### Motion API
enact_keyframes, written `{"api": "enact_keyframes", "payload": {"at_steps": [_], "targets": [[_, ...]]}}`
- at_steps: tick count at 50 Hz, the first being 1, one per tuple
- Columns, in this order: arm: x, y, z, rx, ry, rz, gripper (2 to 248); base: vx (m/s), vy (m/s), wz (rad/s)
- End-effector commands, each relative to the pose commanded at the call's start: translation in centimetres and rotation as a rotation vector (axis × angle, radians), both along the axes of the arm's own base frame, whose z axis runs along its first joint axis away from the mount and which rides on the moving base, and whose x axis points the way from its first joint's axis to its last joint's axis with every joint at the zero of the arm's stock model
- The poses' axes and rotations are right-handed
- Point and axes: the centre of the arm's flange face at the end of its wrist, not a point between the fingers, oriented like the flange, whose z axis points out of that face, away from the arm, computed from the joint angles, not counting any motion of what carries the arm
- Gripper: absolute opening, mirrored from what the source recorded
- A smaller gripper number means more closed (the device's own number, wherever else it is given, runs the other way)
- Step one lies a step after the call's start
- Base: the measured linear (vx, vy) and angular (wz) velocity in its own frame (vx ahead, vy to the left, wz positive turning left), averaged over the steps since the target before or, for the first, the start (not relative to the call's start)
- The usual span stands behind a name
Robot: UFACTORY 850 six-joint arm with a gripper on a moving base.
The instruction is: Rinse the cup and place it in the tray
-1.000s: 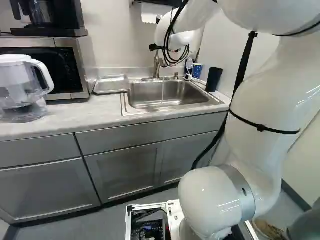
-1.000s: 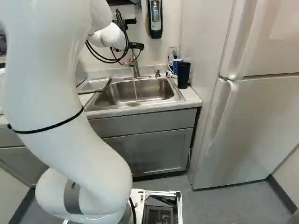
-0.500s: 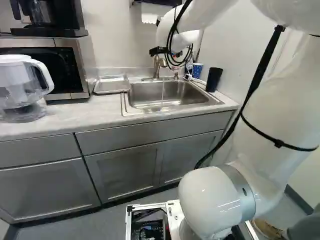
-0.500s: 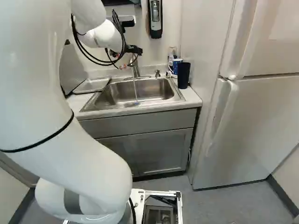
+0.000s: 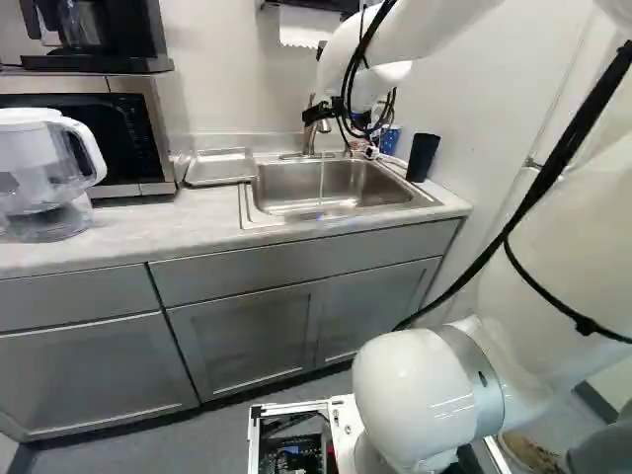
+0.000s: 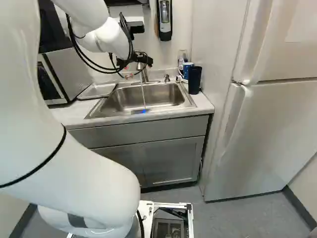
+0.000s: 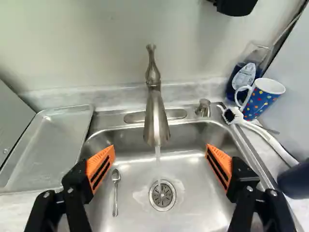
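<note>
The black gripper [image 6: 134,61] hangs over the sink [image 6: 111,105], by the faucet. In the wrist view the gripper [image 7: 160,162] stands wide open, nothing between its orange pads, above the basin. A white-rimmed, blue dotted cup [image 7: 263,99] stands upright on the counter beyond the sink's corner, beside a white brush. Nearer, a dark cup [image 7: 295,180] is partly cut off; the right base view shows this dark cup [image 6: 194,79] upright. Water runs from the faucet [image 7: 157,118] toward the drain. The metal tray [image 7: 50,140] lies flat beside the sink, holding nothing visible.
A spoon [image 7: 116,191] lies in the basin. Behind the dotted cup is a blue soap bottle [image 7: 241,77]. A pitcher [image 5: 44,173] and microwave [image 5: 94,133] stand left of the tray; the fridge [image 6: 267,129] is at right. A dispenser [image 6: 164,19] hangs on the wall.
The large arm links have swung down and outward, rightward in the left base view and leftward in the right. The wrist has shifted slightly by the faucet. The base has stayed put.
</note>
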Motion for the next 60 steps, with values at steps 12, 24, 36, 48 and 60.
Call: {"api": "enact_keyframes", "payload": {"at_steps": [12,24,36,48,60], "targets": [[-1.9,-0.7,-0.5,-0.002,0.047,-0.013,247,0.000,0.000,0.000],[-1.9,-0.7,-0.6,-0.003,0.055,-0.013,247,0.000,0.000,0.000],[-1.9,-0.7,-0.6,-0.003,0.055,-0.013,247,0.000,0.000,0.000],[-2.0,-1.0,-0.6,-0.002,0.055,-0.020,247,0.000,0.000,0.000],[-2.1,-2.3,-0.6,-0.002,0.054,-0.049,247,0.000,0.000,0.000]]}}
